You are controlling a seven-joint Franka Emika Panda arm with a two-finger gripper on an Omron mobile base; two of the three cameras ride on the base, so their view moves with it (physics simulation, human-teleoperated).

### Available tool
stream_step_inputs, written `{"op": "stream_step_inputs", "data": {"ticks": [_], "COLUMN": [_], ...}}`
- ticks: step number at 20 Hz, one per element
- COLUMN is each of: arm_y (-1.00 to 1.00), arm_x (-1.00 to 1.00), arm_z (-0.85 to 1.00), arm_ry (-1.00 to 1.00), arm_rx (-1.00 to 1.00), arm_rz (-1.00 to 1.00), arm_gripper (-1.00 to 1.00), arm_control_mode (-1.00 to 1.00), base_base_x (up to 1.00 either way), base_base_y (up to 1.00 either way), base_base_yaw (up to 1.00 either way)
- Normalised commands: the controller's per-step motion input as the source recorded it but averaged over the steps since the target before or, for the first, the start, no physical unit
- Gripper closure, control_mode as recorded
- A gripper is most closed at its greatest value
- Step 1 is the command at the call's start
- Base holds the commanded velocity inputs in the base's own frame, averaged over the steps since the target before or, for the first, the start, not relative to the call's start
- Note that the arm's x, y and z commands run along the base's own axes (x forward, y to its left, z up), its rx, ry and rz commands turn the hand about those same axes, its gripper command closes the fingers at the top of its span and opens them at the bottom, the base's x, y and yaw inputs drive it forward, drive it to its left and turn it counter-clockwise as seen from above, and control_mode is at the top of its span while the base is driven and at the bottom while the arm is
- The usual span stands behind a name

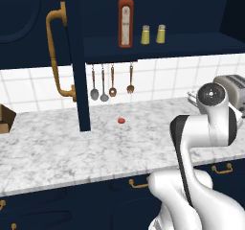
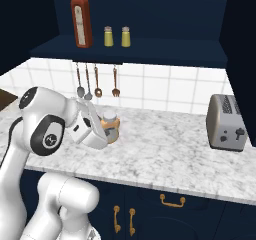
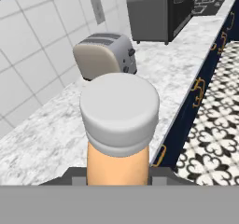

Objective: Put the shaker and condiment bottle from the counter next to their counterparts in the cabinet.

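The end effector (image 2: 106,129) is grasping the condiment bottle (image 2: 110,127), holding the little orange bottle up above the table (image 2: 165,154). In the hand view its pale cap (image 3: 119,111) is very close, with the toaster (image 3: 105,55) behind it. Up in the cabinet (image 1: 158,44), the tall red bottle (image 1: 126,19) stands on the shelf. Just beside it are two small yellow shakers (image 1: 153,34), standing close together. I cannot tell which shaker is which. Spoons and a fork (image 1: 111,83) hang on the wall under the shelf.
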Motion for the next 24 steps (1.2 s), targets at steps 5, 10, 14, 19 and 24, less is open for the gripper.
{"op": "stream_step_inputs", "data": {"ticks": [5,10,14,19,24], "arm_y": [0.07,0.00,0.05,0.00,0.00], "arm_x": [-0.23,-0.22,-0.03,-0.02,-0.08], "arm_z": [1.00,1.00,0.46,0.42,0.62], "arm_ry": [-0.24,-0.14,0.00,0.00,-0.08], "arm_rx": [-0.12,-0.06,-0.07,-0.02,-0.01], "arm_rz": [0.32,0.32,0.28,0.22,0.17], "arm_gripper": [1.00,1.00,1.00,1.00,1.00], "arm_control_mode": [-1.00,-1.00,-1.00,-1.00,-1.00], "base_base_x": [0.00,0.00,0.00,0.00,0.00], "base_base_y": [0.00,0.00,0.00,0.00,0.00], "base_base_yaw": [0.00,0.00,0.00,0.00,0.00]}}
